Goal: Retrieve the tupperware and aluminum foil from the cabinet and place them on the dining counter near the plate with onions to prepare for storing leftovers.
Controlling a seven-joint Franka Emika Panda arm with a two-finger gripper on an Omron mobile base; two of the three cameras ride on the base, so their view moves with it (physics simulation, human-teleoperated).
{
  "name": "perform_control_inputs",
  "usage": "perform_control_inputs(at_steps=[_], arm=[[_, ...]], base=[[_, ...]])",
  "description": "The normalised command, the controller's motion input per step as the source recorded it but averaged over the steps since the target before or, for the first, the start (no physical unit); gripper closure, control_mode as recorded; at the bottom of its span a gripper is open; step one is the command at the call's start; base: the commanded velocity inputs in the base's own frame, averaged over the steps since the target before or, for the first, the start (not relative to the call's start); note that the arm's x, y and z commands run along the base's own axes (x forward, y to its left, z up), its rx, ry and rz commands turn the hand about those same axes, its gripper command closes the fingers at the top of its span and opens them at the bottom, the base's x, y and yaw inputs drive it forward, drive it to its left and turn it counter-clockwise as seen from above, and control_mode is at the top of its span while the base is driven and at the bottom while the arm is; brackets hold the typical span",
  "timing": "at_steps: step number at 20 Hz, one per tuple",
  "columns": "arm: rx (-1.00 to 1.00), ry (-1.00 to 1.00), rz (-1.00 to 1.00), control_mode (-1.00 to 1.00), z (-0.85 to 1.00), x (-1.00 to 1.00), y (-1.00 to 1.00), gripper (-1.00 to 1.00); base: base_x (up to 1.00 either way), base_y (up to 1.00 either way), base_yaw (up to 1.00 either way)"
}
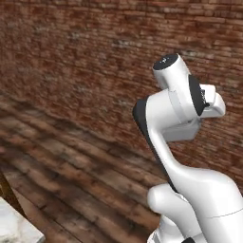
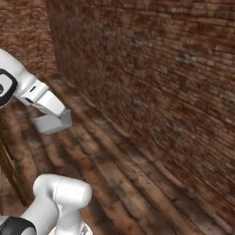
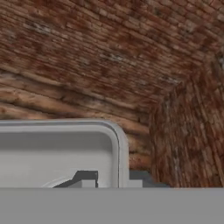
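I have the tool clamped on the tub, lower left of the hand view. I'd keep it level while driving, then approach the bench slowly.

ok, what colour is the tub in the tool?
Pale translucent grey; the tupperware shows best in the hand view, with the tool shut on its rim.

Red-brown brick wall runs across the back, meeting a second brick wall at a corner (clearest in hand view). Dark wood plank floor, worn and streaky. Marble slab corner at lower-left edge. Light flat, even.
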Motion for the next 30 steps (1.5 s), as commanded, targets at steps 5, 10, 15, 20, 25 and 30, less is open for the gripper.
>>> perform_control_inputs(at_steps=[5, 10, 15, 20, 25, 30], arm=[[0.0, 0.0, 0.0, 1.0, 0.0, 0.0, 0.0, 1.0], [0.0, 0.0, 0.0, 1.0, 0.0, 0.0, 0.0, 1.0], [0.0, 0.0, 0.0, 1.0, 0.0, 0.0, 0.0, 1.0], [0.0, 0.0, 0.0, 1.0, 0.0, 0.0, 0.0, 1.0], [0.0, 0.0, 0.0, 1.0, 0.0, 0.0, 0.0, 1.0], [0.0, 0.0, 0.0, 1.0, 0.0, 0.0, 0.0, 1.0]], base=[[0.98, -0.13, 0.76], [1.0, -0.14, 0.74], [1.0, -0.15, 0.72], [1.0, -0.15, 0.72], [1.0, -0.2, 0.71], [0.98, -0.25, 0.71]])
